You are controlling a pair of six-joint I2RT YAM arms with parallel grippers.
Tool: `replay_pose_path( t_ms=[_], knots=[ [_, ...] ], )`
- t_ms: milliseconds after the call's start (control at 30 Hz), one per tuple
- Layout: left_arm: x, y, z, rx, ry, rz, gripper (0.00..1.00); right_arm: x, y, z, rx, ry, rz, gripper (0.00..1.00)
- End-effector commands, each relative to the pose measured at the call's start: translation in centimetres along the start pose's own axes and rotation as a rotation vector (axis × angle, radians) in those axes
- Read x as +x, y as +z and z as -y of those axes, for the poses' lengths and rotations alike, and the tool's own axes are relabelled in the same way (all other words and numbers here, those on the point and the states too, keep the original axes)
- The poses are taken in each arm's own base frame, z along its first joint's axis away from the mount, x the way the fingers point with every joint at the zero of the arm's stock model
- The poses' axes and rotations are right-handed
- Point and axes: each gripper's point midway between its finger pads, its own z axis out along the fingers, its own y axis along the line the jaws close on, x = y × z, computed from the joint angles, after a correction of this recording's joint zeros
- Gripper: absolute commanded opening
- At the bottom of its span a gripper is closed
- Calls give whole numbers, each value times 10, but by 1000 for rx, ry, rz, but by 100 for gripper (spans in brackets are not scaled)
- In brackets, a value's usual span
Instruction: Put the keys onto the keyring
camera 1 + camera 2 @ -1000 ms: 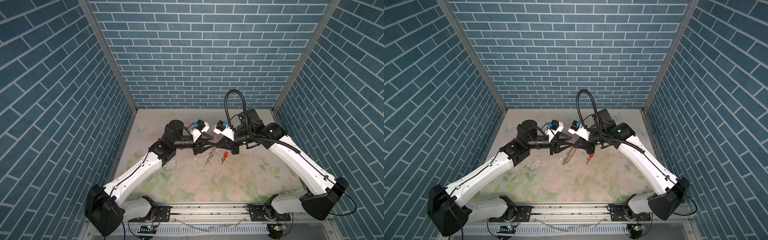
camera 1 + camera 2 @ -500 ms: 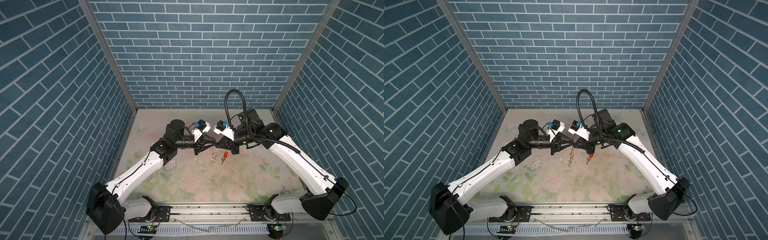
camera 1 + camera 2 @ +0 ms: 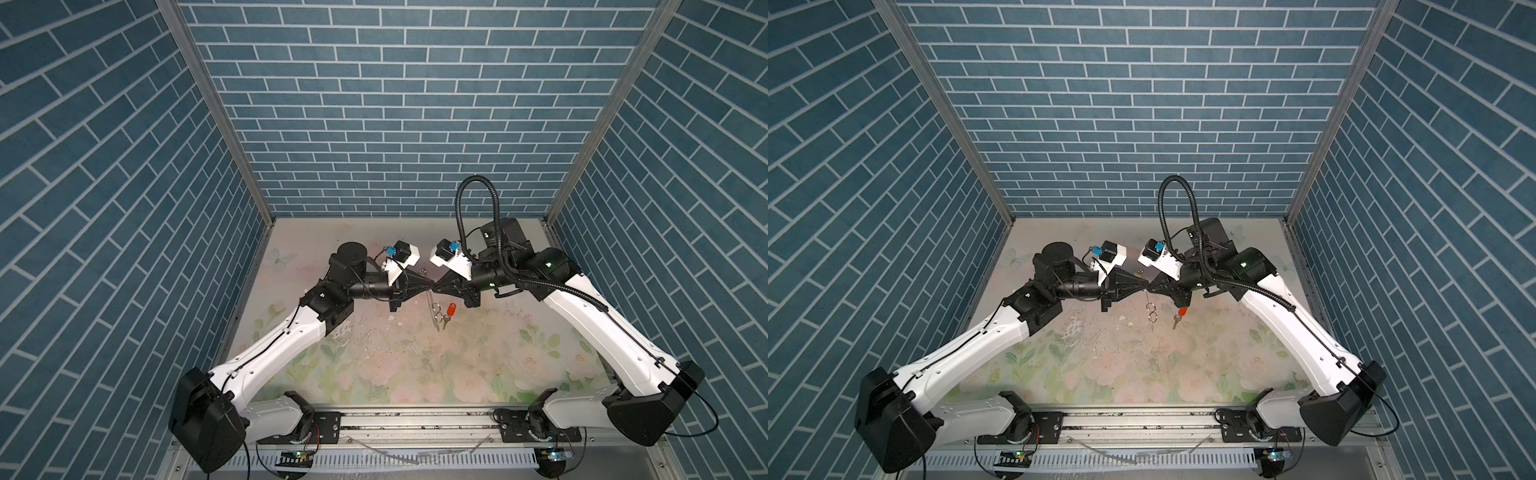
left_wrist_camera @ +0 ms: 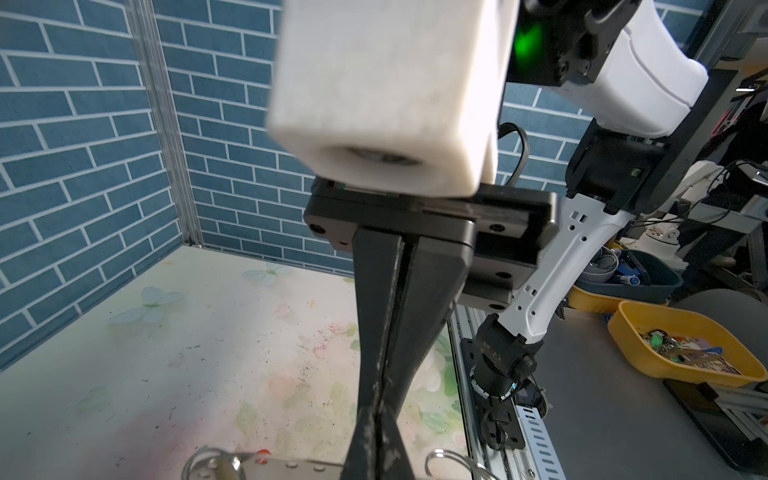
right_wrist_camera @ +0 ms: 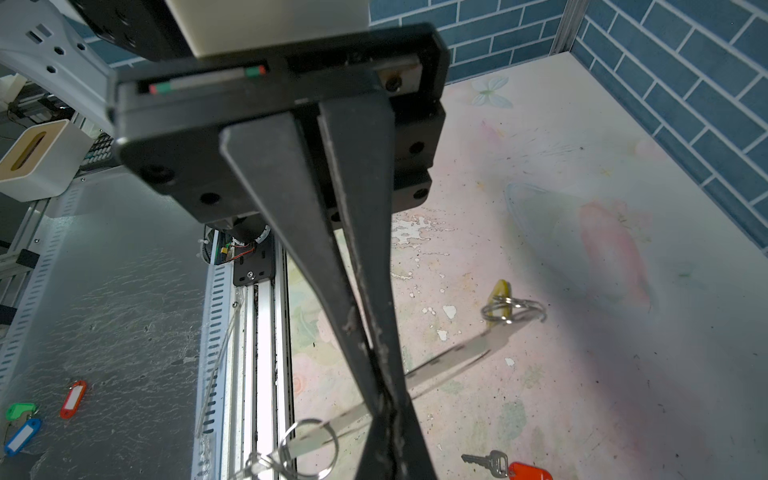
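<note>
Now we see both arms reaching over the pale floral-printed tabletop (image 3: pixel 374 365) and meeting tip to tip near its middle. The left gripper (image 3: pixel 429 286) has its two black tapered fingers (image 5: pixel 291 208) pressed together; the right gripper (image 3: pixel 437 287) is pinched closed the same way; both top views show the two sets of tips touching.

Between them we find the keyring (image 4: pixel 286 463), a narrow flat strap that reads pale grey in the wrist views, with a row of small holes and silver metal rings along it. Both pairs of fingers clamp it at the same spot. In both top views the keyring (image 3: pixel 1151 311) runs from that pinch toward the front rail (image 3: pixel 415 419); it is lifted off the tabletop, and its shadow lies on the print in the right wrist view; whether its far end touches down we cannot tell.

The small silver key with the red oblong plastic tag (image 5: pixel 528 471) lies flat on the tabletop just beside the strap, touching neither gripper. The key with the yellow plastic tag (image 5: pixel 500 291) hangs at the end of the lifted keyring on the back-wall side of the grippers; silver split rings (image 5: pixel 513 309) lie over it; its blade is hidden from us.
</note>
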Motion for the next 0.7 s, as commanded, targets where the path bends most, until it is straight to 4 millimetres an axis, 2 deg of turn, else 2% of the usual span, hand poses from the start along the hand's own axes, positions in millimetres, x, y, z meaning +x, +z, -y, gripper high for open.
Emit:
replay_pose_path(
  t_ms=[0,133,300,433,567,667],
  knots=[
    [-3,-7,-8,-83,0,62,0,-12,-12,-2,48,-61,60,3],
    [-9,-16,-7,-125,24,115,0,-6,-18,5,112,-38,59,15],
    [-16,-25,-5,-159,58,164,0,-5,-30,15,223,-15,111,23],
    [-19,-31,-7,-204,72,199,0,-6,-31,19,246,19,150,25],
    [-20,-39,-20,-341,75,237,0,-6,-22,33,284,87,197,26],
    [-18,-37,-17,-381,95,248,0,-6,-13,43,288,146,228,26]
  ],
)
